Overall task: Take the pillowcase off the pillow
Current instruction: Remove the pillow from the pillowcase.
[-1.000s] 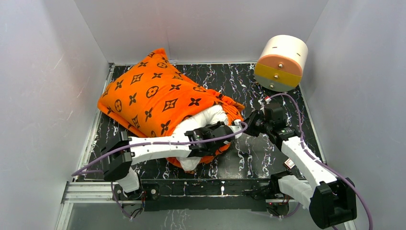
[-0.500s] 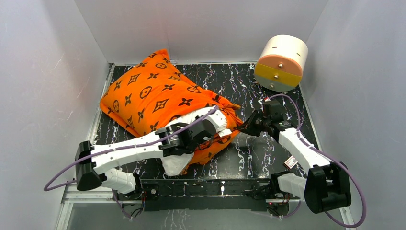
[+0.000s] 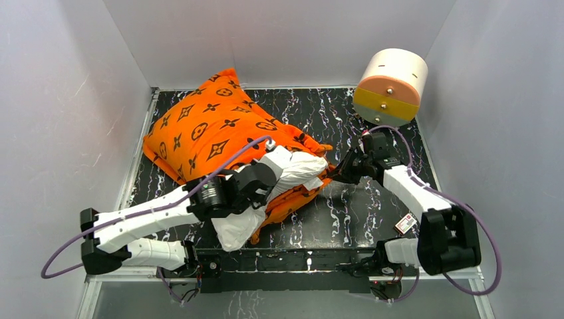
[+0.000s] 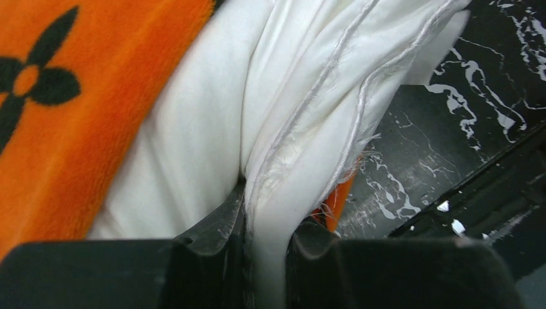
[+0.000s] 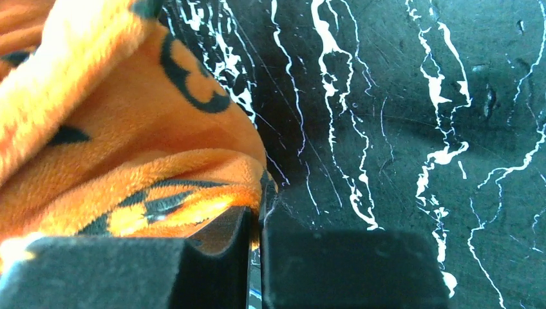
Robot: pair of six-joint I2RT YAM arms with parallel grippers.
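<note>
The orange pillowcase [image 3: 206, 129] with black motifs lies at the back left of the table, still around most of the white pillow [image 3: 299, 166]. The pillow bulges out of the case's open end and hangs down to the table's near edge. My left gripper [image 3: 274, 165] is shut on a seam fold of the pillow [image 4: 290, 96], pinched between the two black fingers of that gripper [image 4: 267, 222], with the pillowcase [image 4: 58, 116] to the left. My right gripper [image 3: 334, 174] is shut on the pillowcase's hem at the open end; in its wrist view the jaws of that gripper [image 5: 256, 219] nip a thin edge of the pillowcase [image 5: 129, 148].
A white-and-orange round drum [image 3: 390, 85] leans at the back right corner. White walls close in the black marbled table [image 3: 372, 119] on three sides. A small tag [image 3: 407, 222] lies near the right arm's base, and a metal rail [image 3: 286, 259] runs along the near edge.
My left arm has drawn back toward the near left with the pillow in its grip, so more white shows at the front. The right gripper dipped slightly, still holding the hem.
</note>
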